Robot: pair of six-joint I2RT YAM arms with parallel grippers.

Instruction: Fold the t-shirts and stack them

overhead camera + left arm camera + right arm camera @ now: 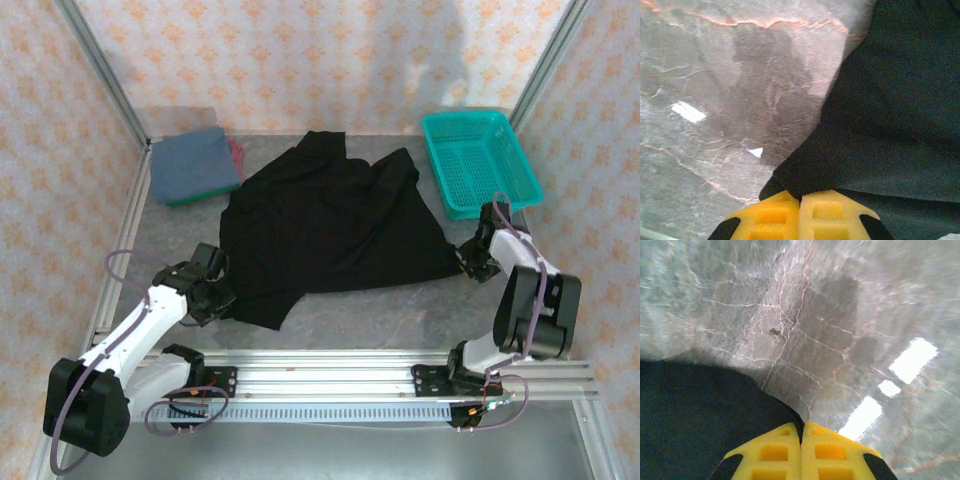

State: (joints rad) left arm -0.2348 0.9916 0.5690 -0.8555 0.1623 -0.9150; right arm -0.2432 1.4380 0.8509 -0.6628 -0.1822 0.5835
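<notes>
A large black t-shirt lies spread and rumpled across the middle of the grey table. My left gripper is shut on its near-left edge; in the left wrist view the yellow fingertips pinch a fold of the black cloth. At the shirt's right corner my right gripper is shut too, and its yellow fingertips clamp the black cloth's edge. A folded slate-blue t-shirt tops a stack at the back left, with a green and a pinkish-red edge showing under it.
A teal mesh basket stands at the back right, just beyond my right arm. Metal frame posts and patterned walls close in the table. An aluminium rail runs along the near edge.
</notes>
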